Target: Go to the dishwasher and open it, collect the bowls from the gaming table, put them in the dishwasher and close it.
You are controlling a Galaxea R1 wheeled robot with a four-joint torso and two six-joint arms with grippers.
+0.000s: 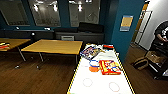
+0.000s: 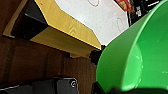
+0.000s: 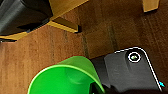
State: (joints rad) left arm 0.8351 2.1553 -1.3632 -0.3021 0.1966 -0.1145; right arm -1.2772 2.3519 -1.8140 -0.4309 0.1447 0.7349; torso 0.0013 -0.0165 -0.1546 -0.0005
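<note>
While the white-topped gaming table runs up the lower centre of the head view with an orange bowl beside a red game box, the green bowl looms in both wrist views, grip state impossible to tell.

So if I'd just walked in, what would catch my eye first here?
Probably the bright green bowl, looming large in the left wrist view by the corner of the long white-topped table. On that table, a red game box lies beside an orange bowl.
</note>
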